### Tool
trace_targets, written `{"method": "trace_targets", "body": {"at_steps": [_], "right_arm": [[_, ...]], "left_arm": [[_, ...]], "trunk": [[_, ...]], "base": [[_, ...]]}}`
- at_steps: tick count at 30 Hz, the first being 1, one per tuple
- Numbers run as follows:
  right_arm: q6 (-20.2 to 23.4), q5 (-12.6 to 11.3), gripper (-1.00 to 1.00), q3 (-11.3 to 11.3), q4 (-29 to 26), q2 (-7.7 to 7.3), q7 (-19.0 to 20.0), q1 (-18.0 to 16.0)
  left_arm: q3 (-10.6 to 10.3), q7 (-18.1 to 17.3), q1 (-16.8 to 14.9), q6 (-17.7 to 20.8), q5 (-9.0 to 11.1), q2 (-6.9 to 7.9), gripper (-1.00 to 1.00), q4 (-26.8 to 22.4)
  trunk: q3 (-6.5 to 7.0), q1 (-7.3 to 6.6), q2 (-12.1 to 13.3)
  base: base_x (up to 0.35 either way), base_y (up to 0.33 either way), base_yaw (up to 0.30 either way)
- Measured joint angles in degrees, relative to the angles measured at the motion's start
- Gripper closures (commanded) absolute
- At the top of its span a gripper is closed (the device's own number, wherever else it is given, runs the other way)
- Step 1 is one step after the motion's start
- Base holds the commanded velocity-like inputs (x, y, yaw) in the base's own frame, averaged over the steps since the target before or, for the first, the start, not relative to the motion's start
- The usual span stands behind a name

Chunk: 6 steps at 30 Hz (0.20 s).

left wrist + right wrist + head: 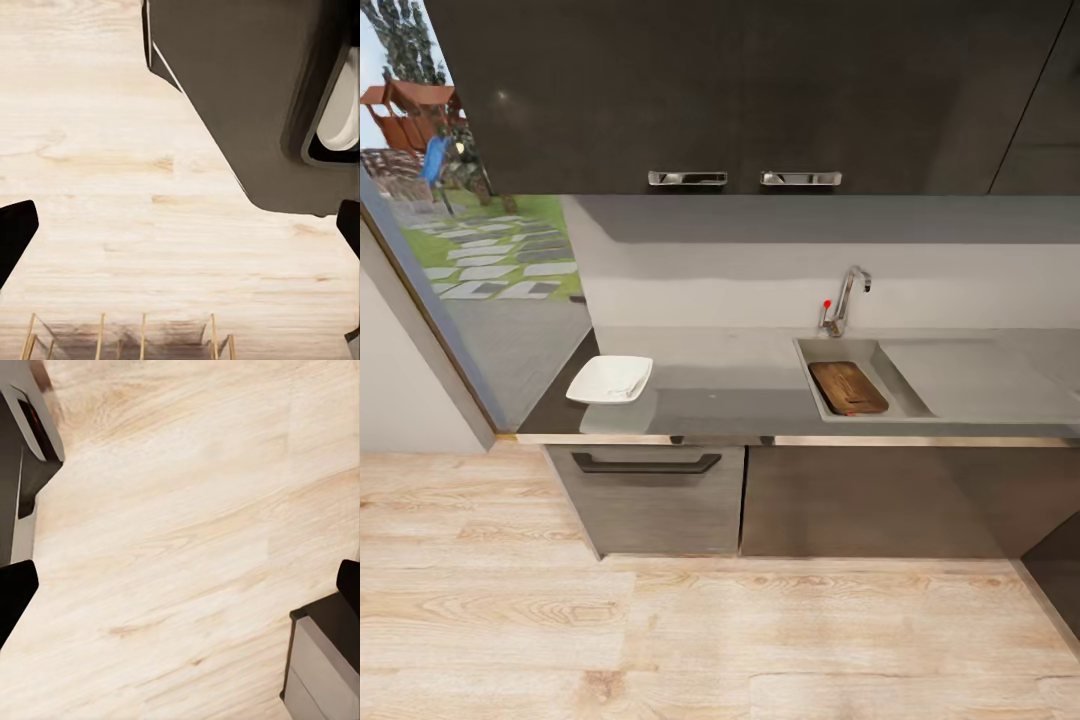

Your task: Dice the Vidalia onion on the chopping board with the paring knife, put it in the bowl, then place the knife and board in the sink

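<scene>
The sink (812,350) is set into the dark countertop (730,405) with its chrome tap (847,296) behind it. A brown chopping board (848,387) lies flat inside the basin. The white square bowl (610,379) stands on the countertop's left end, well apart from the sink. The diced Vidalia onion is in the bowl, and the paring knife is out of view. My left gripper (180,229) is open over pale floor planks, its dark fingertips (15,234) far apart with nothing between them. The right gripper (180,585) is open too, above bare floor.
Glossy black upper cabinets (740,100) with chrome handles hang over the counter. Grey lower cabinets (650,495) front it, with pale wood floor (660,640) before them. A large window (470,230) is at the left. A wire rack (127,341) stands on the floor in the left wrist view.
</scene>
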Motion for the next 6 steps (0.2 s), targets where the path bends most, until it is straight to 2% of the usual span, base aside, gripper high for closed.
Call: {"method": "trace_targets", "body": {"at_steps": [6], "right_arm": [[-0.2, 0.0, -1.00, 0.0, 0.0, 0.02, 0.0, 0.0]], "left_arm": [[0.1, 0.0, 0.0, -8.1, -0.1, -0.90, -1.00, -0.3]], "trunk": [[0.00, 0.00, 0.0]], "base": [[0.000, 0.000, 0.000]]}}
